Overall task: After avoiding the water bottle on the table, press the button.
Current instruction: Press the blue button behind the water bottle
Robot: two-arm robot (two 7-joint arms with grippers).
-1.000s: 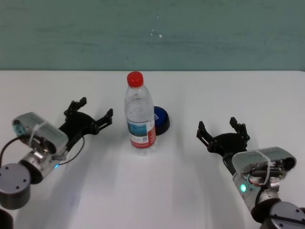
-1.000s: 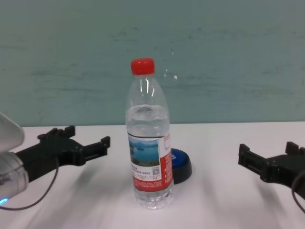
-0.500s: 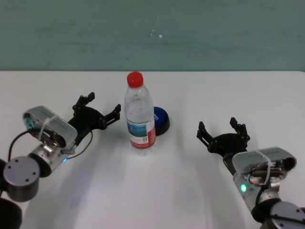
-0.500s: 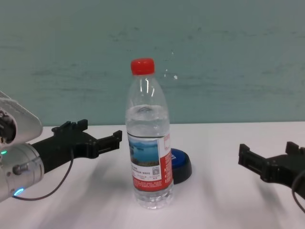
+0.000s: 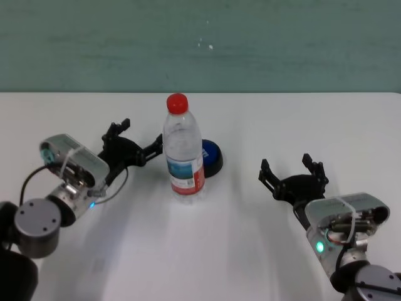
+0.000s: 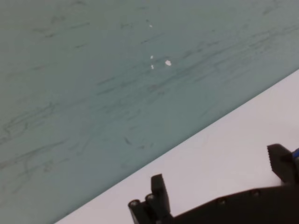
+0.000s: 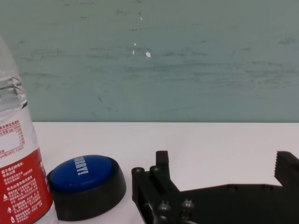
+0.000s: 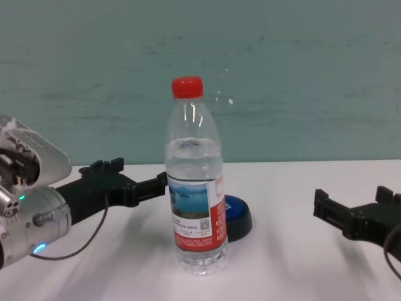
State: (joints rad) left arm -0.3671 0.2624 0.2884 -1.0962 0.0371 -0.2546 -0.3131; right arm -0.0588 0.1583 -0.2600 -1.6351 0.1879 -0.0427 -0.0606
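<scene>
The left pincer (image 5: pixel 139 145) hangs low over the white tabletop (image 5: pixel 207 244), its two black fingers spread apart with nothing between them. The nearer fingertip (image 8: pixel 158 187) points at the side of the water bottle (image 5: pixel 183 147) and sits just beside it; from these views I cannot tell whether it is touching the plastic. The left wrist view looks past the bottle toward the far edge of the tabletop and the wall.

The bottle stands upright near the middle of the tabletop, red cap on, and appears about two-thirds full. Directly behind it and a little to its right sits the button (image 5: pixel 212 157), blue dome on a black base, partly hidden by the bottle in both the head and chest views.

To do this step well, the left arm should probably swing toward the far side of the bottle rather than push straight across, since the bottle is tall and narrow and a sideways nudge could tip it onto the button. Once clear of it, the pincer can descend onto the centre of the dome.

On the right, the right pincer (image 5: pixel 294 175) rests low and parked, well apart from the bottle, fingers also spread and empty. Its wrist view has an unobstructed line to the button.
</scene>
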